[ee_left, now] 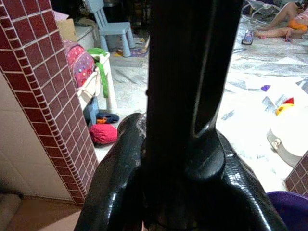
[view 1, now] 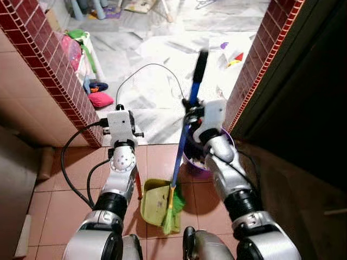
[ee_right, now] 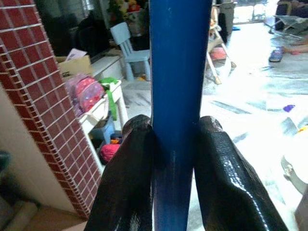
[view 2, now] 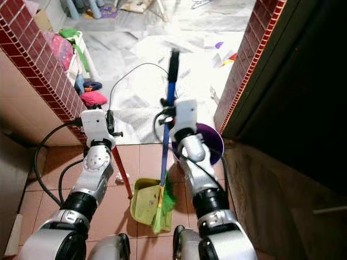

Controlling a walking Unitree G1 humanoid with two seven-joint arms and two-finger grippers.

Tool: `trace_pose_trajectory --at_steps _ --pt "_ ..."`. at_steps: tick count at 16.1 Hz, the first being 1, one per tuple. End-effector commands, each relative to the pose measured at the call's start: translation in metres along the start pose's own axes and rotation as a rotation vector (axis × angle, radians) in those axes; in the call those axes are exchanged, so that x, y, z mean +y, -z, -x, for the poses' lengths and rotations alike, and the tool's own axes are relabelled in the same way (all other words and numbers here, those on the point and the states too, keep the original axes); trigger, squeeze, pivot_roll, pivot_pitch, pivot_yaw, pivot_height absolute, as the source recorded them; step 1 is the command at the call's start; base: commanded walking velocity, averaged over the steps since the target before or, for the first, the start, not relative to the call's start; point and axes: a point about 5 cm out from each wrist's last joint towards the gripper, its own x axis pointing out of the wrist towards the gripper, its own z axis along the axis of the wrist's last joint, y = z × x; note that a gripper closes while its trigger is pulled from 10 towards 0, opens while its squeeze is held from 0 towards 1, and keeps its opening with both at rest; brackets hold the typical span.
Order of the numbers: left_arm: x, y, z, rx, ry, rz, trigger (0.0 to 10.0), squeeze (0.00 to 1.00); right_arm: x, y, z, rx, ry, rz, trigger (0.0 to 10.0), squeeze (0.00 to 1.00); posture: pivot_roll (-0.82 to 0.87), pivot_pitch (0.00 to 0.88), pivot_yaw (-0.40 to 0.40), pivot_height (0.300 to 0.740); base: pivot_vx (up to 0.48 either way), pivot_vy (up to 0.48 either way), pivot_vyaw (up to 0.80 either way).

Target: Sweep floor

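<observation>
A blue broom handle (view 1: 184, 135) with a black top end (view 1: 200, 62) stands upright in front of me. Its green bristles (view 1: 172, 216) rest on the terracotta tiles, in a yellow-green dustpan (view 1: 156, 203). My right gripper (ee_right: 175, 168) is shut on the blue handle, a finger (ee_right: 125, 178) pressed to each side. The dustpan's red stick (view 2: 122, 173) runs up to my left gripper (ee_left: 180, 192), which is shut on its black upper part (ee_left: 192, 72). Both wrists are raised at about the same height over the tiles.
Red brick-tiled pillars (view 1: 59, 70) (view 1: 260, 65) frame a doorway onto a bright marble floor (view 1: 157, 92). A purple bucket (view 2: 212, 142) stands beside my right arm. A red cushion (view 1: 101, 99), a pink bag (ee_left: 79, 62), a white rack and a small blue chair (ee_left: 111, 29) are at the left. A person's legs (ee_left: 284, 14) lie far back.
</observation>
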Motion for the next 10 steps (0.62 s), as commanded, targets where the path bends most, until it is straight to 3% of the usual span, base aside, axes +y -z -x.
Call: trace_pose_trajectory --at_steps 1,4,8,10 --pt "-0.002 0.035 0.016 0.177 -0.007 0.006 10.0 0.00 -0.001 -0.013 -0.007 -0.040 -0.005 -0.025 10.0 0.00 -0.18 0.164 -0.039 0.740 0.000 0.000 0.00" --pt "-0.004 0.035 0.014 0.182 -0.012 0.016 10.0 0.00 -0.003 -0.027 -0.012 -0.079 -0.012 -0.050 10.0 0.00 -0.20 0.148 -0.040 0.740 0.000 0.000 0.00" --pt "-0.008 0.033 0.010 0.186 -0.011 0.032 10.0 0.00 -0.013 -0.055 -0.021 -0.117 -0.024 -0.267 10.0 0.00 -0.24 0.104 -0.041 0.740 0.000 0.000 0.00" --pt "-0.009 0.031 0.008 0.185 -0.012 0.034 10.0 0.00 -0.020 -0.055 -0.018 -0.103 -0.053 -0.260 10.0 0.00 -0.25 0.090 -0.040 0.740 0.000 0.000 0.00"
